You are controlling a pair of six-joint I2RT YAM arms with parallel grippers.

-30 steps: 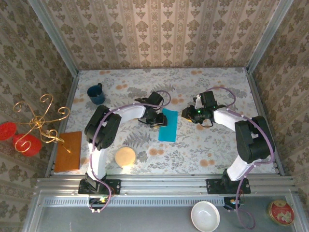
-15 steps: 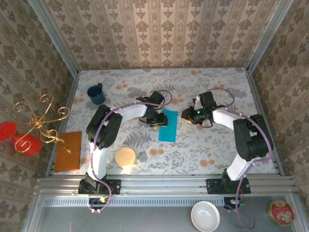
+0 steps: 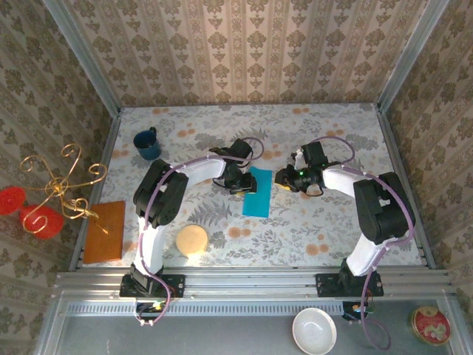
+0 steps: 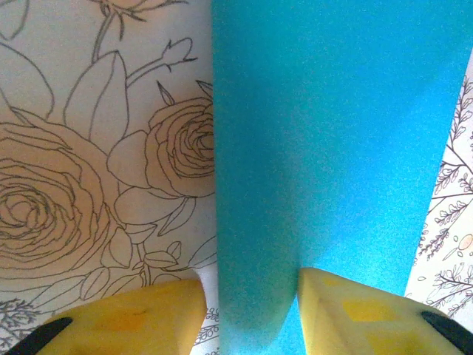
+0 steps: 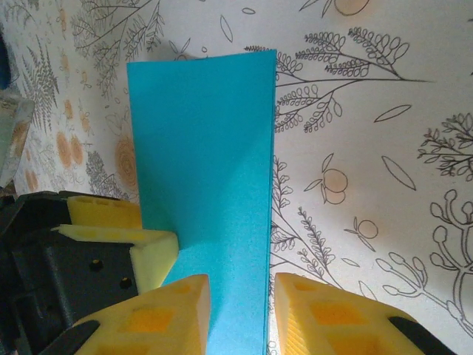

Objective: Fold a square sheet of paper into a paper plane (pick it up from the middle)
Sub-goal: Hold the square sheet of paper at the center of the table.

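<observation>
Left gripper, right gripper spread astride the square sheet of paper; we reckon it's light and floppy, so pinch a mid-frame edge.

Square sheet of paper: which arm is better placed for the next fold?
Likely right: the right gripper straddles the sheet at its long edge, while the left gripper brackets the other long edge, seemingly anchoring it.

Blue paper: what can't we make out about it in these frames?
Left wrist: the paper runs off the top and bottom edges. A finger of the left tool covers some of its near part, so that bit cannot be judged.
Right wrist: the paper's near end is cut off by the bottom edge between the right tool fingers. The left tool's pad hides part of one long edge.
Top view: creases and layers are too small to see.
</observation>
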